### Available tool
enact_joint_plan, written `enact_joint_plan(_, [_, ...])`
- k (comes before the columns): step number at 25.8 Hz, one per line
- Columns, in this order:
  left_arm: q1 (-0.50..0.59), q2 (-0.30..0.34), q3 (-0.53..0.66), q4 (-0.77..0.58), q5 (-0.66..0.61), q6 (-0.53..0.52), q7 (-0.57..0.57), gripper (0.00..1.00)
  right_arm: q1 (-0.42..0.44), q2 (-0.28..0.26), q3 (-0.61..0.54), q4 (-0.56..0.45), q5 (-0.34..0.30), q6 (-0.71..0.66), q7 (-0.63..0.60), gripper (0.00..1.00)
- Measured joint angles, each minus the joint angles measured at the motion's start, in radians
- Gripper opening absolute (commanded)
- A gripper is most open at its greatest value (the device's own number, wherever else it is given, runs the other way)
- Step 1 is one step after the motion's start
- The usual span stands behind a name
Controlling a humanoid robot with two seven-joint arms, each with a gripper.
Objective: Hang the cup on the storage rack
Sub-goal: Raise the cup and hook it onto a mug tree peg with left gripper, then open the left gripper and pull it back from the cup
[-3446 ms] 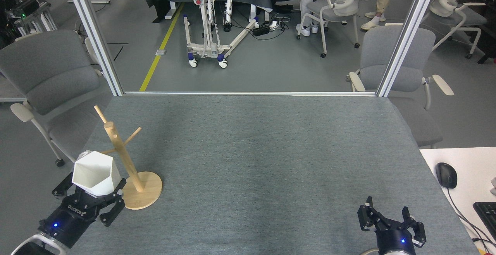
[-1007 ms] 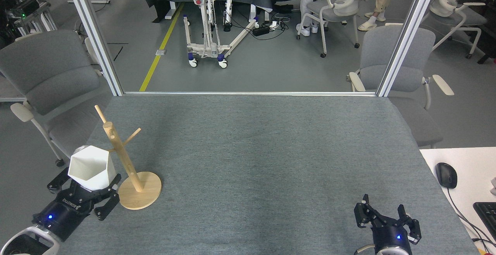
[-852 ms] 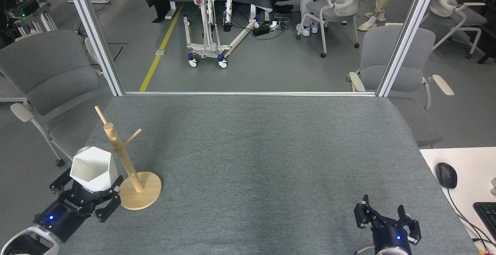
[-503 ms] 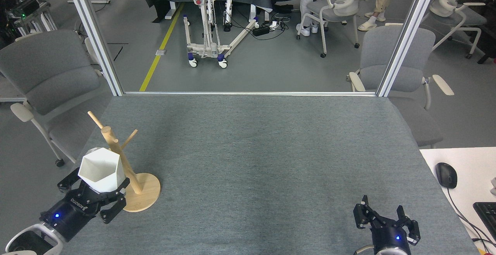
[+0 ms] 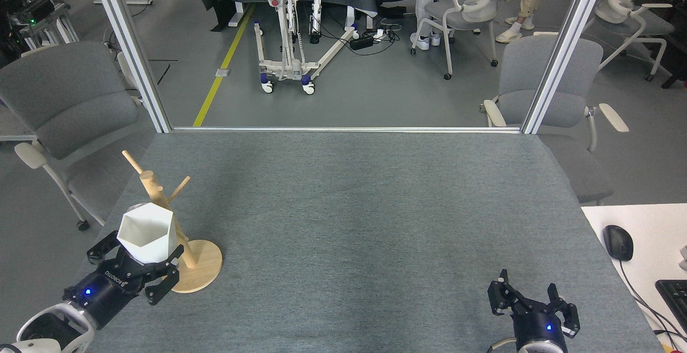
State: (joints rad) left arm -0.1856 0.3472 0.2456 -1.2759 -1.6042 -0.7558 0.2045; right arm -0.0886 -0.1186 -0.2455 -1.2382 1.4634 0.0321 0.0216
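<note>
The white faceted cup (image 5: pixel 146 233) is held upright, its hexagonal mouth facing up, with my left gripper (image 5: pixel 134 267) shut on its lower part. It sits against the pole of the wooden storage rack (image 5: pixel 177 235), which stands on its round base near the table's left edge and leans a little left. The cup covers the pole's middle, and its handle is hidden behind it. The rack's upper pegs stick out above the cup. My right gripper (image 5: pixel 531 294) rests low at the front right, fingers spread, holding nothing.
The grey felt table (image 5: pixel 354 208) ends close to the left of the rack. A grey chair (image 5: pixel 64 106) stands off the left edge, another chair (image 5: pixel 553 90) at the back right. A white desk with a mouse (image 5: pixel 618 242) lies at the right.
My left gripper has carried the cup right, up against the rack's pole. The rack has tilted and shifted slightly left. The right gripper has barely moved.
</note>
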Motion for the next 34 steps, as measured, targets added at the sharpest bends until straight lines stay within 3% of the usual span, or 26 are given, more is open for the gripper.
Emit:
enact_joint_plan(1, [0.000, 0.000, 0.000, 0.002, 0.001, 0.008, -0.003, 0.91, 0.000, 0.000, 0.000, 0.000, 0.000, 0.000, 0.001, 1.00])
enact_joint_plan(3, [-0.001, -0.001, 0.000, 0.004, 0.003, 0.028, -0.008, 0.97, 0.000, 0.000, 0.000, 0.001, 0.000, 0.000, 0.001, 1.00])
enact_joint_plan(20, [0.012, -0.026, 0.004, 0.005, 0.011, 0.061, -0.003, 0.98, 0.000, -0.005, -0.001, 0.002, -0.002, 0.001, -0.005, 1.00])
enact_joint_plan(34, [0.099, -0.043, 0.054, -0.050, 0.015, 0.067, 0.020, 0.99, 0.000, -0.007, -0.003, 0.008, -0.003, 0.001, -0.005, 1.00])
